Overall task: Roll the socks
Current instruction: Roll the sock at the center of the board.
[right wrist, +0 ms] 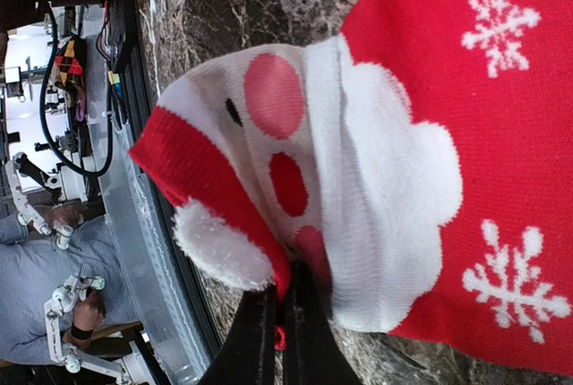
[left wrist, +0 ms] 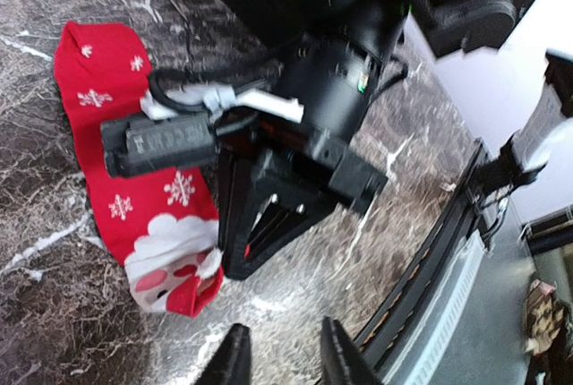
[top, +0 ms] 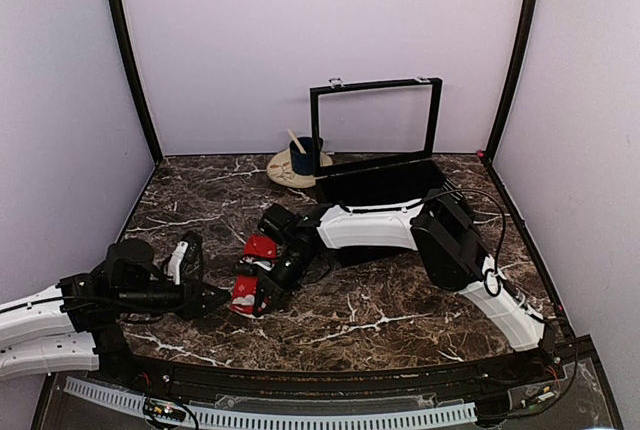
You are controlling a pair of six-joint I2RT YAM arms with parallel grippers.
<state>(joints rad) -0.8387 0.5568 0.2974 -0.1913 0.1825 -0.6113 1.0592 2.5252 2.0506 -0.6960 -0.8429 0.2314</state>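
Observation:
The socks [left wrist: 116,143] lie flat on the marble table, bright red with white snowflakes and a white Santa-face end with pink marks. In the top view they show as red patches [top: 245,293] left of centre. I cannot tell whether it is one sock or two stacked. My right gripper [right wrist: 285,309] is shut on the edge of the Santa-face end [right wrist: 358,179], low on the table; it also shows in the top view [top: 264,290]. My left gripper [left wrist: 282,354] is open and empty, just short of that end, and shows in the top view [top: 213,298].
A black box [top: 380,182] with its lid standing open is at the back centre. A dark blue mug [top: 303,155] stands on a beige mat [top: 283,171] to its left. The table's front rail [left wrist: 430,269] runs close by the left gripper.

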